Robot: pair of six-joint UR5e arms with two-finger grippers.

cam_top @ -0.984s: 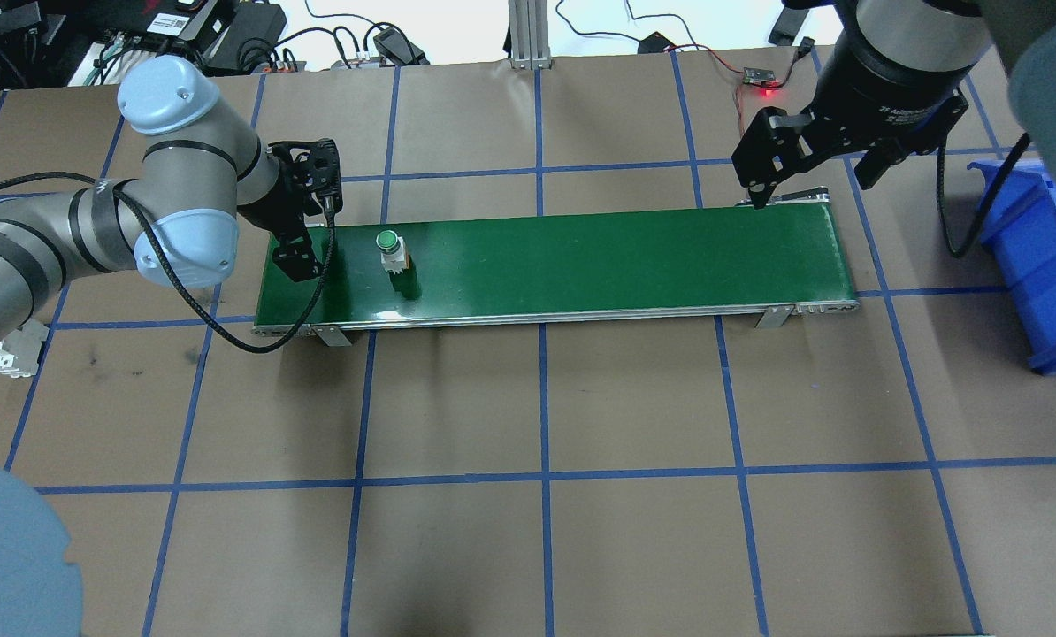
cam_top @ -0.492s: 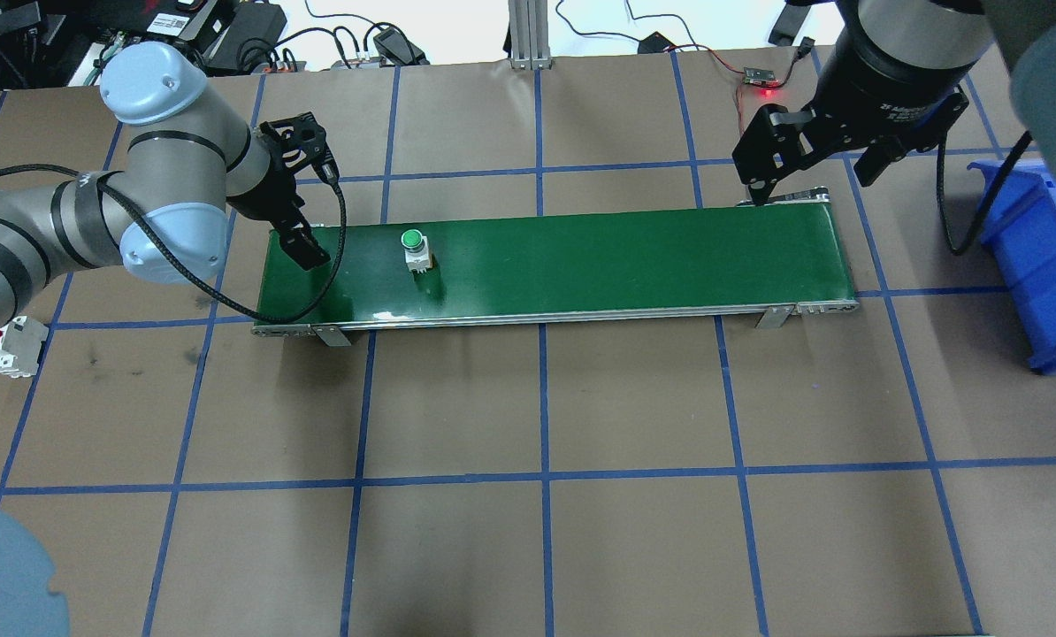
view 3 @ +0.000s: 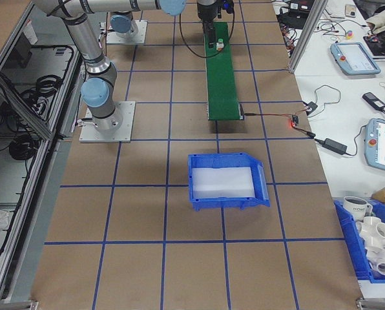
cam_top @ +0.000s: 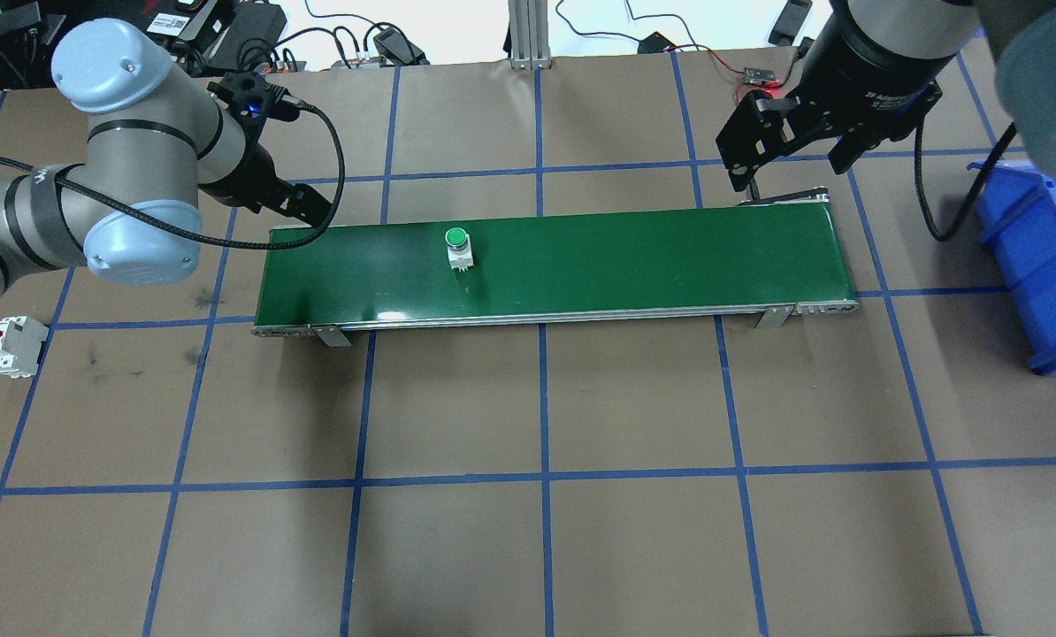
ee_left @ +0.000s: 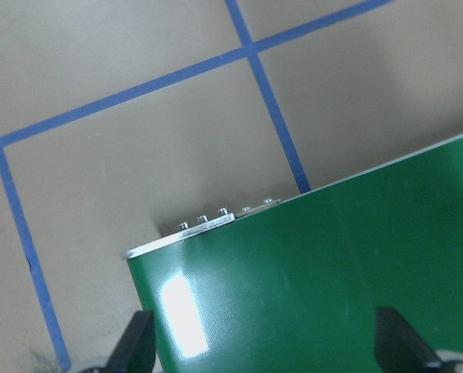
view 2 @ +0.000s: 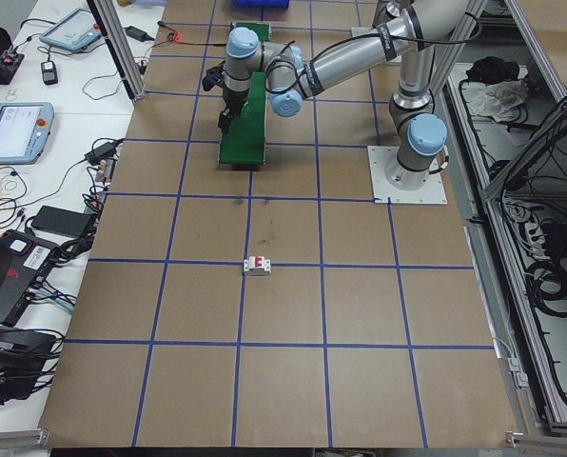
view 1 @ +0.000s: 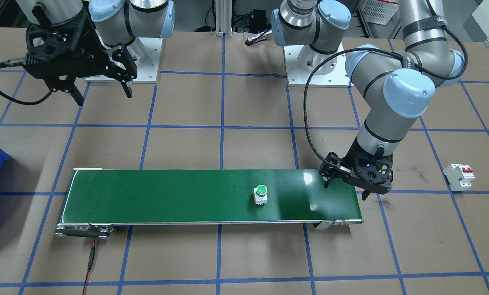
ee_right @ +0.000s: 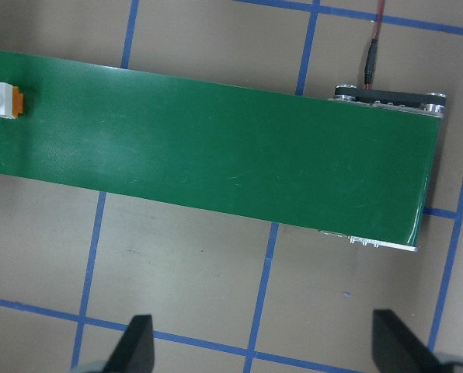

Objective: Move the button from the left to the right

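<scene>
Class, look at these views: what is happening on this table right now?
A small green-capped button stands alone on the green conveyor belt, toward the robot's left end. The left gripper hangs open near that end, holding nothing. The right gripper waits open above the far end, near a blue bin.

my table (cam_top: 581, 548) is brown with a blue tape grid; a long green conveyor belt (cam_top: 634, 261) sits on it across the far half, red-black cable (view 1: 89, 262) running off one end. on the table itself: a white circuit breaker with red levers (cam_top: 8, 345) well off the belt's left end, a blue bin (cam_top: 1045, 265) off its right end, and a small board with a red light (cam_top: 762, 80) by the far edge. the button (cam_top: 458, 249) stands upright on the belt, left of its middle.
</scene>
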